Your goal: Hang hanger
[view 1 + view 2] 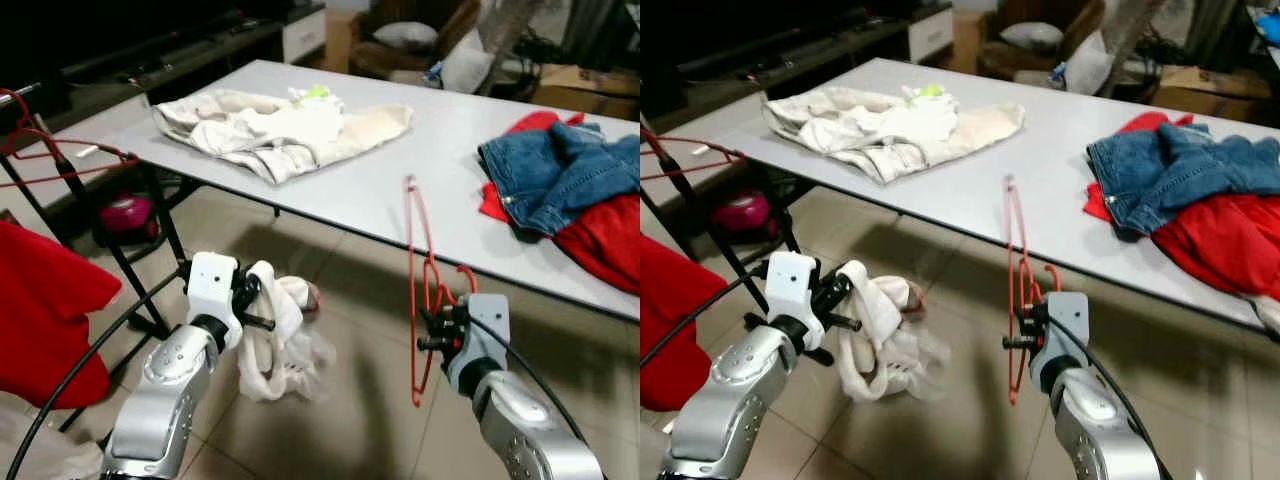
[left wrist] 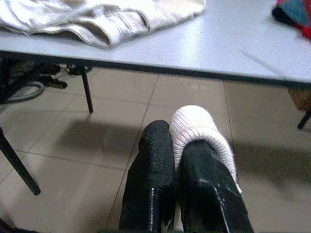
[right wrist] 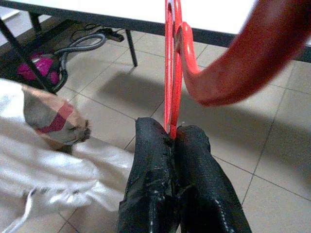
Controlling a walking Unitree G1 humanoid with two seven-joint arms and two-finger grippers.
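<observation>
A thin red hanger (image 1: 413,262) stands upright in front of the table edge, with my right gripper (image 1: 431,331) shut on its wire near the hook. The right wrist view shows the red wire (image 3: 169,73) pinched between the black fingers (image 3: 150,160). My left gripper (image 1: 258,300) is shut on a white garment (image 1: 280,345) that hangs in a bunch over the tiled floor. In the left wrist view a white fold (image 2: 199,128) wraps over one finger. At the far left, a dark clothes rack (image 1: 150,225) carries another red hanger (image 1: 62,152) and a red garment (image 1: 45,310).
The grey table (image 1: 400,170) runs across the view, with a cream garment (image 1: 280,125) on its left part and jeans (image 1: 560,170) over red cloth (image 1: 605,240) on the right. A pink vacuum (image 1: 125,212) sits on the floor beyond the table's left end. Boxes and cushions stand behind.
</observation>
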